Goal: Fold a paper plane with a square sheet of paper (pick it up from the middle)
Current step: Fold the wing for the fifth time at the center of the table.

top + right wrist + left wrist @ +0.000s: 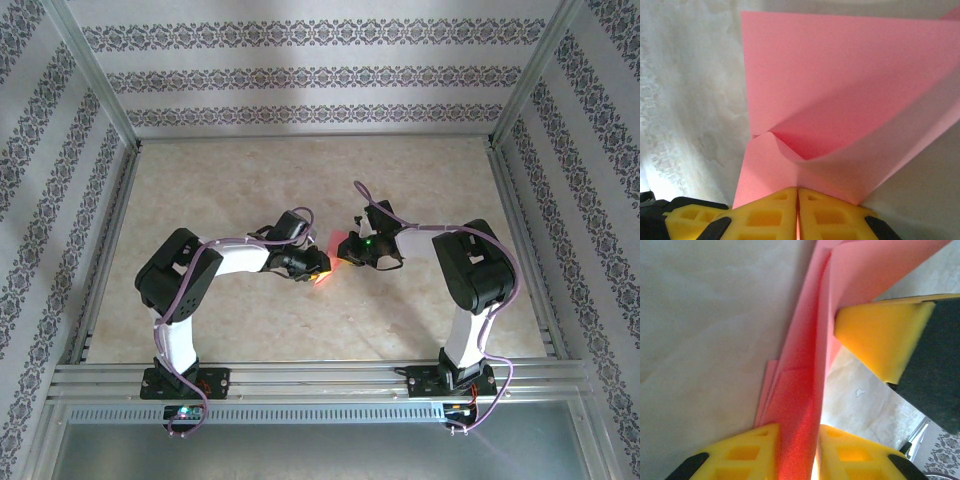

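The salmon-pink paper (341, 243) is held above the middle of the table between my two grippers. In the left wrist view the paper (800, 390) is a folded, layered strip running up from my left gripper (796, 457), whose yellow fingers (747, 452) are part open around it. The yellow pad of the other gripper (880, 335) presses the same paper from the right. In the right wrist view my right gripper (798, 212) is shut on a thin edge of the paper (850, 85), which fans out above it into open flaps with a curled pocket. From above, the left gripper (320, 268) and right gripper (352, 250) nearly touch.
The beige marbled table (250, 190) is walled by patterned panels and an aluminium frame (100, 260). A metal rail (320, 380) carrying both arm bases runs along the near edge. Purple cables loop over each arm.
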Robot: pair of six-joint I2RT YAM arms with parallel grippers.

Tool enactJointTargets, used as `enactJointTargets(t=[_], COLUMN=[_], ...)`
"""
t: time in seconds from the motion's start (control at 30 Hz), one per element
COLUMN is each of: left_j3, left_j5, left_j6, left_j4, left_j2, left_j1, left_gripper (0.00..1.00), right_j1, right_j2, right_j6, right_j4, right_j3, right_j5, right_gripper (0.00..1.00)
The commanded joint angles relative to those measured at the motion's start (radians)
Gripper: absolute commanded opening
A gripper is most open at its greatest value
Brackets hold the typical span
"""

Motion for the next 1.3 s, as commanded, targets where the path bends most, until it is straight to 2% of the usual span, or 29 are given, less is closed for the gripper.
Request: enactJointTargets(t=[0.0, 0.2, 0.4, 0.57, 0.93, 1.27], left_j3=[-0.002, -0.002, 0.001, -0.012, -0.002, -0.002], left_j5=[0.037, 0.043, 0.043, 0.072, 0.077, 0.036], left_j6=[-0.002, 0.006, -0.006, -0.039, -0.030, -0.023], left_j4=[-0.011, -0.030, -0.027, 0.022, 0.009, -0.031], left_j2=[-0.047, -0.051, -0.044, -0.031, -0.003, 0.016], left_j1=[0.025, 0.039, 0.040, 0.040, 0.027, 0.014], left_gripper=[0.26, 0.28, 0.29, 0.21, 0.24, 0.16], right_j1=[-0.011, -0.011, -0.008, -0.011, -0.011, -0.012], right_j2=[0.066, 0.111, 0.122, 0.119, 0.120, 0.127], right_j6=[-0.057, -0.236, -0.363, -0.363, -0.325, -0.301], right_j4=[-0.060, -0.131, -0.221, -0.234, -0.233, -0.236], right_j3=[0.011, 0.117, 0.185, 0.183, 0.172, 0.169], right_j5=[0.054, -0.049, -0.065, -0.056, -0.048, -0.031], right_gripper=[0.11, 0.11, 0.12, 0.12, 0.12, 0.12])
